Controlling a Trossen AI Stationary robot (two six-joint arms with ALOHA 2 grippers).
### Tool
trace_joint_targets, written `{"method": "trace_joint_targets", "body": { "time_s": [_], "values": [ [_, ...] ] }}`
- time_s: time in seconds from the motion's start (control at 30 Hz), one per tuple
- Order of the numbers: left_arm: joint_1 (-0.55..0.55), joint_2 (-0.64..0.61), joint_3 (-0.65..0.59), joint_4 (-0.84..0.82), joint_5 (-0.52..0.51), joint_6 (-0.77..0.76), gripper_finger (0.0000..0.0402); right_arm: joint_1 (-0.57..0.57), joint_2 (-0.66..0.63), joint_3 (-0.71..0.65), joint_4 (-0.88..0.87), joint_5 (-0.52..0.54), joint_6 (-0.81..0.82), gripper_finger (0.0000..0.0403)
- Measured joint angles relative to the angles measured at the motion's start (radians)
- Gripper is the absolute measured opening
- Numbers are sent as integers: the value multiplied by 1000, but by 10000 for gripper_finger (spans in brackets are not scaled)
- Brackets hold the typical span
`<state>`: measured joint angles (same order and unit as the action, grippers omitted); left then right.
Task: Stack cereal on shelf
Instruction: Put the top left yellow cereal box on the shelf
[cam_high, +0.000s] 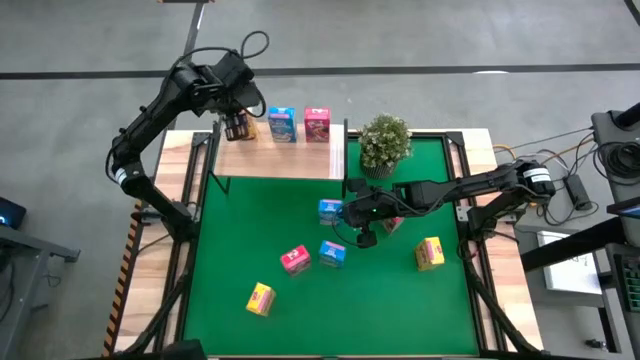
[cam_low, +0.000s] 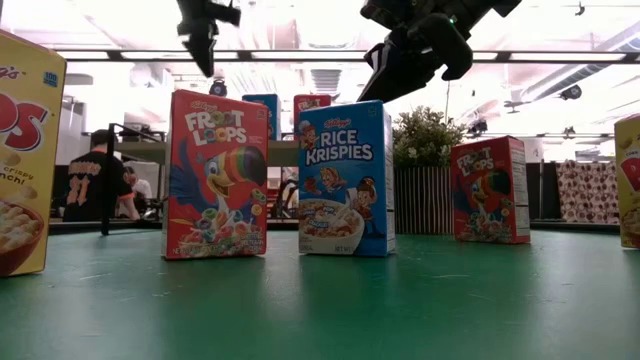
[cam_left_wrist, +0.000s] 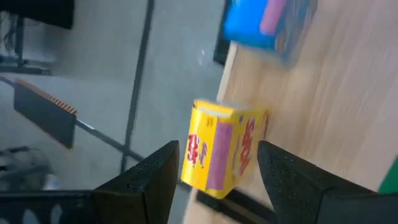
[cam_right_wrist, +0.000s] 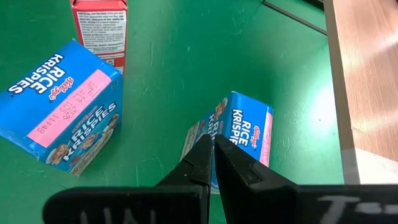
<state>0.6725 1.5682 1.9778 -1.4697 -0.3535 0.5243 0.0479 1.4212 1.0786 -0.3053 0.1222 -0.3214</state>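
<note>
The light-wood shelf (cam_high: 280, 160) stands at the mat's far-left. On it stand a yellow cereal box (cam_high: 238, 127), a blue one (cam_high: 282, 123) and a pink-red one (cam_high: 317, 124). My left gripper (cam_left_wrist: 217, 168) is open above the yellow box (cam_left_wrist: 224, 152), a finger on either side and apart from it. My right gripper (cam_right_wrist: 213, 155) is shut and hovers over the mat's middle beside a blue Rice Krispies box (cam_right_wrist: 245, 134) (cam_high: 331, 210). More boxes stand or lie on the mat: blue (cam_high: 332, 254), pink-red (cam_high: 295, 259), yellow (cam_high: 260, 298), yellow (cam_high: 430, 254), and a red one (cam_high: 392, 222) partly under the right arm.
A small potted plant (cam_high: 384, 143) stands at the mat's far side, just right of the shelf and close to the right arm. The green mat (cam_high: 400, 310) has free room along its near edge. In the low view a person (cam_low: 98, 185) stands in the room beyond the table.
</note>
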Motion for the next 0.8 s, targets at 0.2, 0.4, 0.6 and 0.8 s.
{"method": "trace_joint_targets", "body": {
  "time_s": [0.2, 0.4, 0.6, 0.8],
  "values": [
    [-70, -5, 113, -23, 218, -369, 201, 0, 0, 0, 2, 0, 41, 9],
    [-252, -89, 65, 93, 309, -481, 201, 0, 0, 0, 1, 0, 90, 9],
    [-522, -227, -159, 360, 189, -533, 201, 0, 0, 21, -48, 5, 256, 9],
    [-766, -337, -421, 616, -35, -544, 201, 0, -1, 97, -216, 8, 437, 9]
  ]
}}
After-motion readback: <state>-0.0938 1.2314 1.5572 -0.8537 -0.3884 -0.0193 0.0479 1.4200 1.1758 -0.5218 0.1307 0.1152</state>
